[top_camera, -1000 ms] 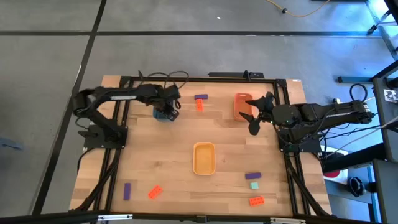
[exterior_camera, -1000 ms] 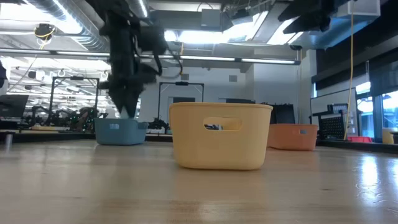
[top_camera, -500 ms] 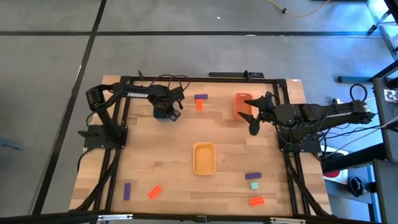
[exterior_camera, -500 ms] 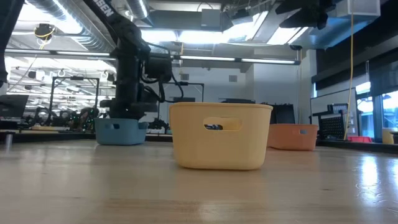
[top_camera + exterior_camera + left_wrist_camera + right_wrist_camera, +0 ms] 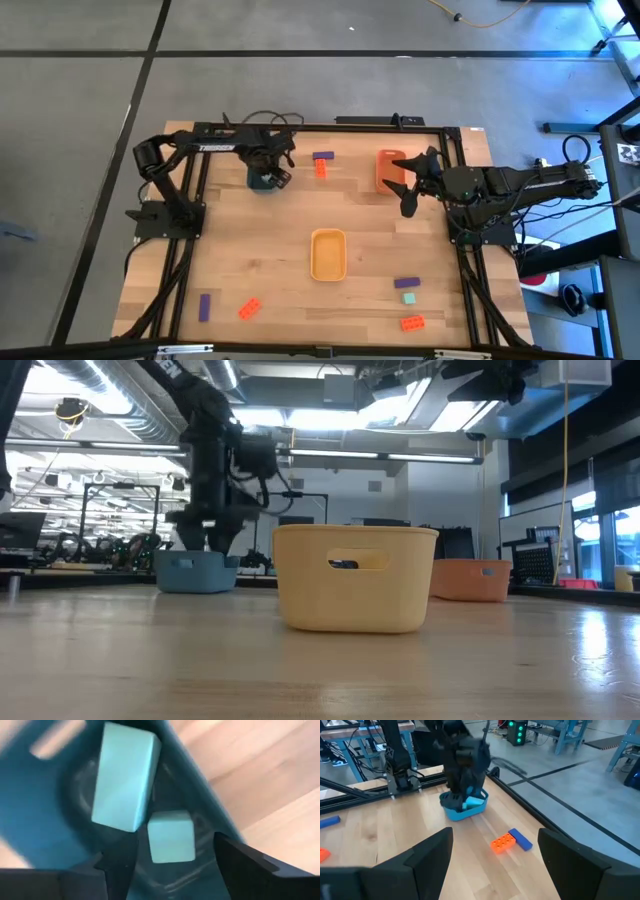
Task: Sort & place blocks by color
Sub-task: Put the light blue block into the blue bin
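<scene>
Two mint-green blocks (image 5: 126, 780) lie inside the blue tray (image 5: 45, 820), a long one and a small one just beside it. The blue tray sits at the far left part of the table (image 5: 260, 260). The yellow tray (image 5: 328, 254) sits in the middle and the orange tray (image 5: 389, 167) at the far right. Other blocks lie on the wood, like a purple block (image 5: 323, 157) touching an orange-red block (image 5: 320, 170) between the blue and orange trays. The left gripper (image 5: 160, 865) hangs over the blue tray, fingers spread and holding nothing. The right gripper (image 5: 407, 187) waits by the orange tray with fingers spread wide.
</scene>
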`<act>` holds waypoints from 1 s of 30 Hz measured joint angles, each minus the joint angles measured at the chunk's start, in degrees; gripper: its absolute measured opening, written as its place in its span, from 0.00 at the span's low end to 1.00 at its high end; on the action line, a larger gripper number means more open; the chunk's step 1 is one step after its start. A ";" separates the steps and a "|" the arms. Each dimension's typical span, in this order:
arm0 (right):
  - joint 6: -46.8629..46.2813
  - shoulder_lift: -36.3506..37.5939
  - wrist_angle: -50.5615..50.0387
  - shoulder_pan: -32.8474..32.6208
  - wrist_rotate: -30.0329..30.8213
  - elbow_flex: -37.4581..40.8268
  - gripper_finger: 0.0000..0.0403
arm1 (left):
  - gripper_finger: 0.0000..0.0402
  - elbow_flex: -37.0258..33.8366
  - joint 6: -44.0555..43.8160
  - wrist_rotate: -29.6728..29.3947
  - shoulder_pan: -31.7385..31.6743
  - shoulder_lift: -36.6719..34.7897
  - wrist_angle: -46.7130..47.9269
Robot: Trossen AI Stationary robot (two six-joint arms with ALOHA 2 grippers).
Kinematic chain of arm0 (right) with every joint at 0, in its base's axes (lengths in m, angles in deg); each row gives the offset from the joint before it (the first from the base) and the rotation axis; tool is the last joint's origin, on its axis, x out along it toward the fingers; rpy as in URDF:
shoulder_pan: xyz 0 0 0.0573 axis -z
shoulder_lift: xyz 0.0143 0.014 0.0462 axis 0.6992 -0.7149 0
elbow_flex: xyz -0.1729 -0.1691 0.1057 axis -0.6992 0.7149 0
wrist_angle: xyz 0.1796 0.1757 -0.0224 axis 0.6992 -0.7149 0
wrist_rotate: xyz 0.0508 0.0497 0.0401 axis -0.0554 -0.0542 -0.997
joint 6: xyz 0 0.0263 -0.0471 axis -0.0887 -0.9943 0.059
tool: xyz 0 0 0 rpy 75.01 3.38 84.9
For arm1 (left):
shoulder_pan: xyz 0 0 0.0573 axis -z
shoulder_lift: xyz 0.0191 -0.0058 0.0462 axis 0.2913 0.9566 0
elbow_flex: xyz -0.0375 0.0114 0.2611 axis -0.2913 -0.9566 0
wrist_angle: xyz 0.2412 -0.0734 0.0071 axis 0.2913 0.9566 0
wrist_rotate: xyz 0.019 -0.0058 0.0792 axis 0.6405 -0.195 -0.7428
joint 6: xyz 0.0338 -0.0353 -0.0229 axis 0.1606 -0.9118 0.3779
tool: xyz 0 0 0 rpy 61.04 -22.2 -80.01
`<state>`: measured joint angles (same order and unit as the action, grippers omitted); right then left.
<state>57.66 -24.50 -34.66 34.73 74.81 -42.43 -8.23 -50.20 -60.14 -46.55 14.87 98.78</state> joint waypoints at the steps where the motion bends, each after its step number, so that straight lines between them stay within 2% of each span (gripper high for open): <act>1: 0.10 0.00 -0.02 0.00 0.00 0.00 0.73 | 0.63 0.72 0.56 0.00 -0.20 -1.00 1.08; 6: 0.19 0.00 0.00 0.01 0.00 0.00 0.73 | 0.64 2.83 1.87 -0.93 -0.37 -9.97 -0.02; 10: 0.16 -0.02 0.27 0.00 -0.32 0.00 0.73 | 0.64 2.82 2.17 -1.11 1.77 -19.40 -6.18; 12: 0.16 -0.02 0.38 0.00 -1.03 0.00 0.73 | 0.64 1.91 3.33 -0.55 4.16 -24.29 -12.14; 15: 0.19 -0.02 0.95 0.00 -1.43 0.00 0.73 | 0.64 -2.45 3.46 -0.46 9.57 -31.23 -24.52; 19: 0.61 -0.02 2.13 0.02 -4.09 0.00 0.73 | 0.64 -12.10 0.09 -1.05 17.85 -39.02 -43.09; 23: 1.36 -0.02 5.42 0.00 -8.05 0.00 0.73 | 0.64 -21.06 -1.78 -6.59 25.41 -43.98 -58.33; 26: 1.32 0.00 8.63 0.00 -10.54 0.00 0.73 | 0.64 -23.92 1.50 -9.84 28.80 -46.20 -63.05; 30: 0.89 0.00 12.37 0.02 -15.00 0.00 0.73 | 0.63 -24.18 6.43 -9.62 29.24 -48.09 -63.25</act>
<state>58.55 -24.50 -22.29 34.76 59.81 -42.43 -32.40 -43.77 -69.77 -17.31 -33.22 35.53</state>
